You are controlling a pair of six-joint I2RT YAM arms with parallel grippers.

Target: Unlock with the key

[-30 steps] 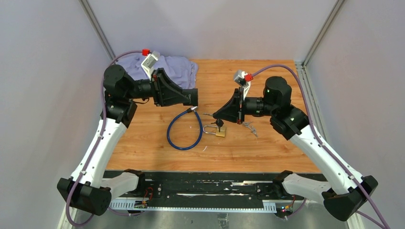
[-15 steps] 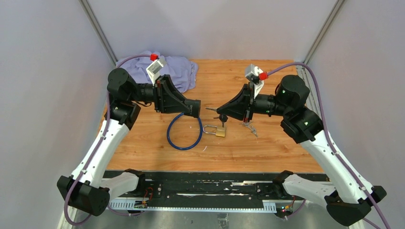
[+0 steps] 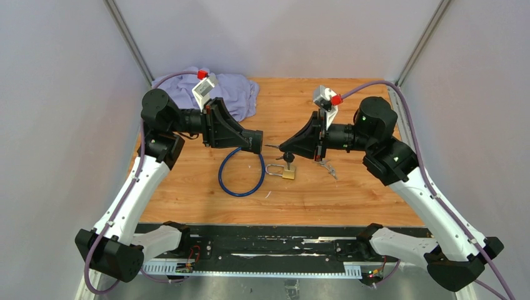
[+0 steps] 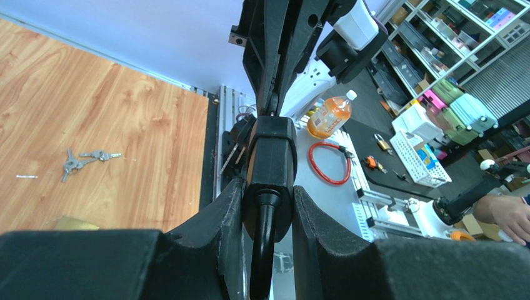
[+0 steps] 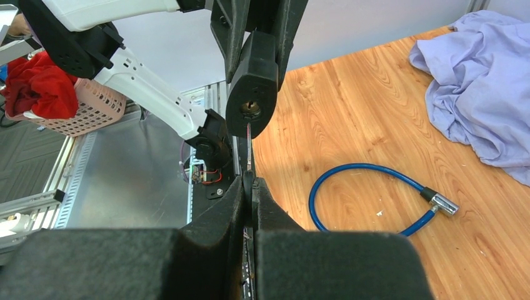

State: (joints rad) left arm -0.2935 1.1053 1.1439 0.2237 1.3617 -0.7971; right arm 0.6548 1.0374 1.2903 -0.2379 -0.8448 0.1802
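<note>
Key (image 5: 249, 147) pinched flat in the right pincer (image 5: 250, 187), blade tip just short of the keyhole (image 5: 250, 110) of the black lock body (image 5: 253, 81) (not entered). Lock body clamped in the left pincer (image 3: 253, 141), raised off the counter (image 3: 350, 194), a separate blue cable (image 3: 240, 175) lock looping below on the wood. Brass padlock (image 3: 287, 172) lying on the counter beneath the two.

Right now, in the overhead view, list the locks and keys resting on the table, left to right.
blue cable lock → brass padlock → loose keys
</note>
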